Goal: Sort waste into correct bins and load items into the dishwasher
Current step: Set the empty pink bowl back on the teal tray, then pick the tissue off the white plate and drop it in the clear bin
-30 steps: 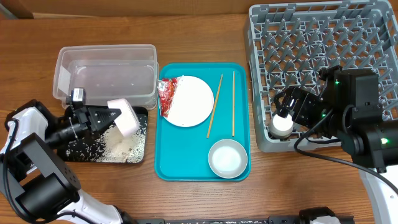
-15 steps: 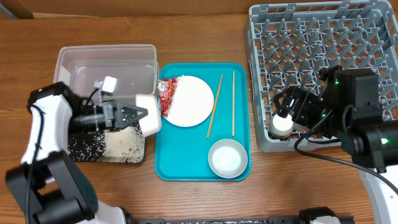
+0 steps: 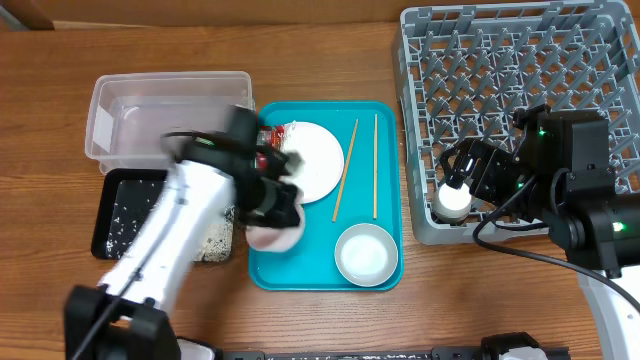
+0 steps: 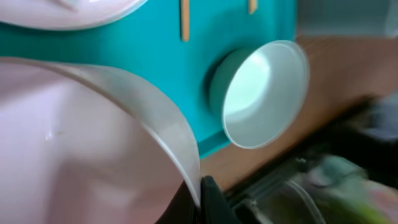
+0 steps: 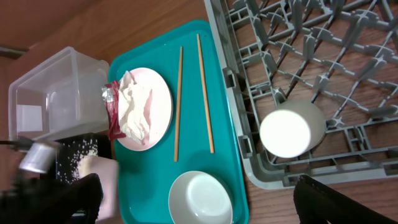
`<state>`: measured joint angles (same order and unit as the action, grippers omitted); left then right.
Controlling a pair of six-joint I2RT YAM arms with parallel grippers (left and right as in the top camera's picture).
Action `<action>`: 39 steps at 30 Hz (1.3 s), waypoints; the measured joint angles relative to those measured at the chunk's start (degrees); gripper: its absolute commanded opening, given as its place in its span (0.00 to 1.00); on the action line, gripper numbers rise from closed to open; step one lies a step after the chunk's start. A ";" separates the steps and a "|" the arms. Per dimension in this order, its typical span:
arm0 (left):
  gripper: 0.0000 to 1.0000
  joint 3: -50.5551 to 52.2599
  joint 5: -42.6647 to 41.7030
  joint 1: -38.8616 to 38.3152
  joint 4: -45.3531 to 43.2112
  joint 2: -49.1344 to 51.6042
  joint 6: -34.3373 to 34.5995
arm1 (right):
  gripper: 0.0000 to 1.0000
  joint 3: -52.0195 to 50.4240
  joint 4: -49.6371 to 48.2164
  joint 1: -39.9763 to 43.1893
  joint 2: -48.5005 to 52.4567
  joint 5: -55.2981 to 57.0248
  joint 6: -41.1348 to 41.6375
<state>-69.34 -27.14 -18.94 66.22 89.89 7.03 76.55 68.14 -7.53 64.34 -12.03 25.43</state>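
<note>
My left gripper [image 3: 268, 205] is shut on the rim of the small pink bowl [image 3: 278, 228] and holds it over the left side of the teal tray [image 3: 370, 125]. In the left wrist view the pink bowl [image 4: 81, 143] fills the left and my fingertips [image 4: 208, 196] pinch its rim. The whitish-grey bowl [image 3: 365, 253] sits at the tray's front. The white plate [image 3: 312, 165] carries the tissue [image 5: 134, 102] and the red wrapper [image 3: 267, 150]. Two chopsticks [image 3: 345, 170] lie beside it. My right gripper [image 3: 470, 175] is open beside the white cup [image 3: 452, 200] in the grey dish rack [image 3: 520, 90].
The clear tub [image 3: 165, 115] stands at the back left. The black tray [image 3: 125, 215], scattered with rice grains, lies in front of it. My left arm stretches from the front left across the black tray. The dish rack takes up the right side.
My left arm has swung right from the black tray, carrying the pink bowl over the teal tray. My right arm has not moved.
</note>
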 measured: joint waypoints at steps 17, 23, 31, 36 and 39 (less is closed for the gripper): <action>0.75 1.77 24.44 -11.45 -11.23 0.74 19.71 | 1.00 0.00 0.02 0.00 0.00 0.00 0.04; 0.77 -0.48 35.52 -9.79 -22.40 2.67 16.81 | 1.00 0.00 0.02 0.00 0.00 0.02 -0.02; 0.61 -0.90 38.56 -9.44 -27.58 17.75 13.53 | 1.00 0.00 0.02 0.00 0.00 0.00 0.02; 0.04 -0.96 37.86 -9.42 -26.95 19.78 13.07 | 1.00 0.00 0.02 0.00 0.00 0.00 0.02; 0.04 -3.21 36.85 -9.20 -21.31 19.76 12.66 | 1.00 0.00 0.04 0.00 0.00 0.00 0.00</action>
<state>-72.55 9.72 -28.14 44.91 109.65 19.68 76.55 68.18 -7.53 64.34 -12.03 25.43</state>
